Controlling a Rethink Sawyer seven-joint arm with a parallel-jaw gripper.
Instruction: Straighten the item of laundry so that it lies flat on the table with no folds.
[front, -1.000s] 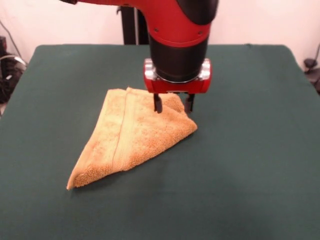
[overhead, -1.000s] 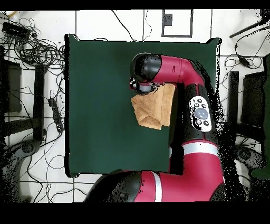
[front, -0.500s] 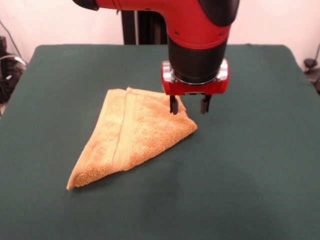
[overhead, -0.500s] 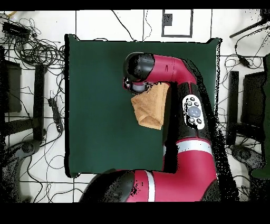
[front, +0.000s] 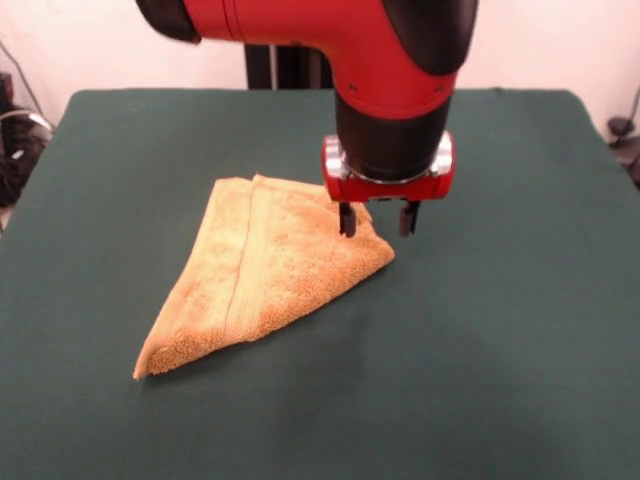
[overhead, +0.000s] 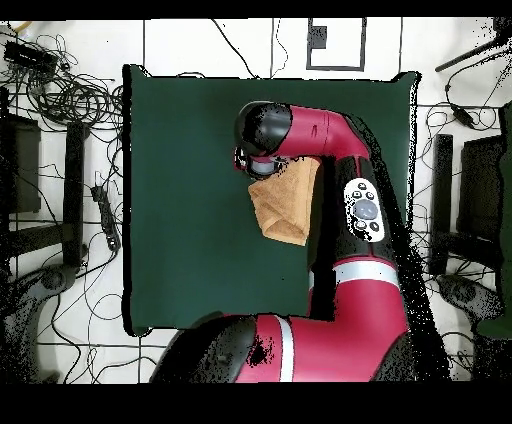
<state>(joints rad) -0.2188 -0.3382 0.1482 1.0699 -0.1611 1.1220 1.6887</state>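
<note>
**Towel still folded, gripper parked over the corner — pretty much nothing done yet**

So the golden-orange terry towel (front: 262, 268) is sitting around the middle of the green table (front: 520, 350), a bit toward the far half in the front view, and it's very much not flat. It's doubled over into a rough triangle: one pointy end toward the near left, a fat rounded fold at the right corner, and a woven band running diagonally down the top layer. You can see the thickness of stacked layers along the lower edge, so there's at least one full fold to undo, maybe more hidden underneath; can't tell from here.

The gripper (front: 377, 219) is right over that right-hand folded corner. Its two dark fingers (front: 347, 218) are spread apart with a clear gap between them and nothing in it. One tip looks like it's over the cloth, the other just past the towel's edge, and whether either touches the pile I honestly can't say. In the overhead view the arm covers the pointy end of the towel.

My read: this is the very start. Grabbing the top layer and peeling it open is all still to come.
</note>
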